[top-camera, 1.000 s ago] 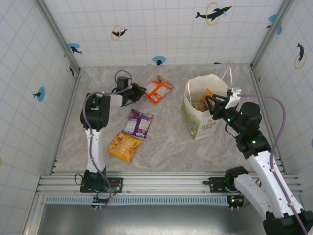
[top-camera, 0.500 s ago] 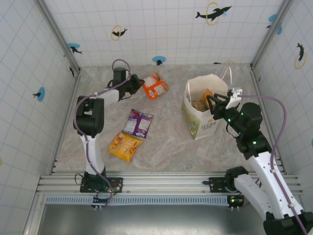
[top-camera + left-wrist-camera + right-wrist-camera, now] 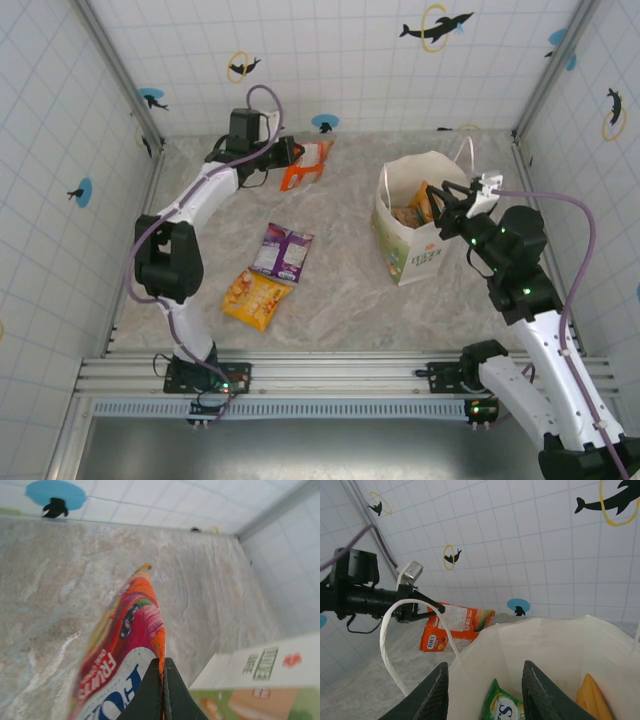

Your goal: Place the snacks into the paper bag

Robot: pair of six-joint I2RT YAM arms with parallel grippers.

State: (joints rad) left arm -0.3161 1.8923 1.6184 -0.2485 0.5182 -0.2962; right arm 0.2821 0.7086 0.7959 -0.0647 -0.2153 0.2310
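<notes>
My left gripper [image 3: 285, 160] is shut on the edge of the orange-white snack packet [image 3: 307, 163], holding it off the table near the back wall. The left wrist view shows the packet [image 3: 130, 640] pinched between the closed fingertips [image 3: 162, 667]. The cream paper bag [image 3: 412, 235] stands open at the right. My right gripper [image 3: 445, 205] is open above the bag's right rim, its fingers [image 3: 432, 692] spread over the bag mouth [image 3: 555, 645]. A green packet [image 3: 505, 705] and an orange one [image 3: 592, 700] lie inside. A purple packet [image 3: 282, 251] and a yellow-orange packet [image 3: 256, 298] lie on the table.
The bag's thin white handle loop [image 3: 390, 630] sticks out towards the left arm, and another handle [image 3: 465, 150] rises at the back. Tiled walls with dolphin stickers [image 3: 436, 27] close in three sides. A metal rail [image 3: 330, 375] runs along the near edge.
The left arm has stretched out and carried the orange-white packet up and towards the back wall. The right gripper has shifted slightly up at the bag.
</notes>
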